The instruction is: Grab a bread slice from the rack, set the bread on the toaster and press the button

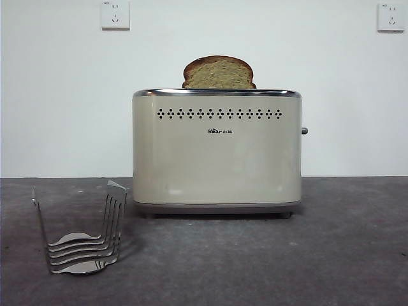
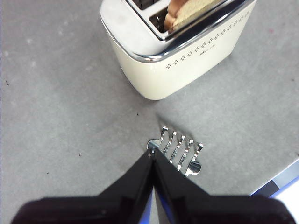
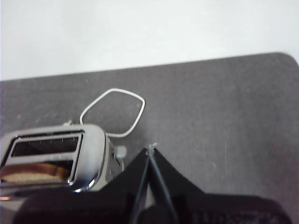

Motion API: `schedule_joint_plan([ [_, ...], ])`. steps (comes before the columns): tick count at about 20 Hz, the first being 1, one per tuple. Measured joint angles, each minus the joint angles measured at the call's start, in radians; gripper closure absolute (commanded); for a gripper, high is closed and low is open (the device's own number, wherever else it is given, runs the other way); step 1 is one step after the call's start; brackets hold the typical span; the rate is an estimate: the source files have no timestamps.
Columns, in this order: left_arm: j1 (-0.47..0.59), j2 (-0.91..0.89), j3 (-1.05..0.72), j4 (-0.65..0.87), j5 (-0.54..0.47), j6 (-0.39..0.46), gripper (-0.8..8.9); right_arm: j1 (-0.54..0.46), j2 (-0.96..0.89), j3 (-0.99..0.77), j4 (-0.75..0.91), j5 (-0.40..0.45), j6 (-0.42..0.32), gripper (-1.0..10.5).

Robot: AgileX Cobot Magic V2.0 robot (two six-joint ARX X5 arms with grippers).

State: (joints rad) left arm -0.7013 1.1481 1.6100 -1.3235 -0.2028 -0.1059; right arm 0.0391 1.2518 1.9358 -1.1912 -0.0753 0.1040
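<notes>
With rack [image 1: 81,237] beside toaster [image 1: 217,153], sockets [image 1: 115,14] behind.

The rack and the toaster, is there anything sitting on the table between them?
No. In the front view the rack stands just beside the toaster, with only bare grey table between; the left wrist view agrees.

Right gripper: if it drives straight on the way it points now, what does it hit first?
Probably the bare table. The right gripper, jaws shut, points past the toaster, whose button sits just to one side of its tips. The white cord loops off that line too. Depth is unclear.
</notes>
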Motion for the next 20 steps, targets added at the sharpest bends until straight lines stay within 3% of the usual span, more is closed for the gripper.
schedule_joint_plan([
  [2,0.003,0.002,0.0,0.0,-0.012,0.02,8.16,0.0,0.002,0.0,-0.055,0.001,0.0,9.5],
  [4,0.026,-0.015,-0.003,0.001,-0.056,0.114,8.16,0.0,0.007,0.0,-0.119,0.001,0.0,9.5],
  [7,0.145,-0.126,-0.111,0.058,-0.054,0.215,8.16,0.0,0.022,0.0,-0.163,0.001,0.0,9.5],
  [9,0.262,-0.264,-0.285,0.225,0.006,0.253,8.16,0.0,0.033,0.0,-0.163,0.001,0.0,9.5],
  [12,0.436,-0.523,-0.675,0.608,0.17,0.337,8.16,0.0,0.053,0.0,-0.163,0.001,0.0,9.5],
  [16,0.605,-0.843,-1.204,1.089,0.2,0.354,8.16,0.0,0.079,0.0,-0.163,0.001,0.0,9.5],
  [20,0.646,-1.004,-1.472,1.21,0.207,0.287,8.16,0.0,0.098,0.0,-0.163,0.001,0.0,9.5],
])
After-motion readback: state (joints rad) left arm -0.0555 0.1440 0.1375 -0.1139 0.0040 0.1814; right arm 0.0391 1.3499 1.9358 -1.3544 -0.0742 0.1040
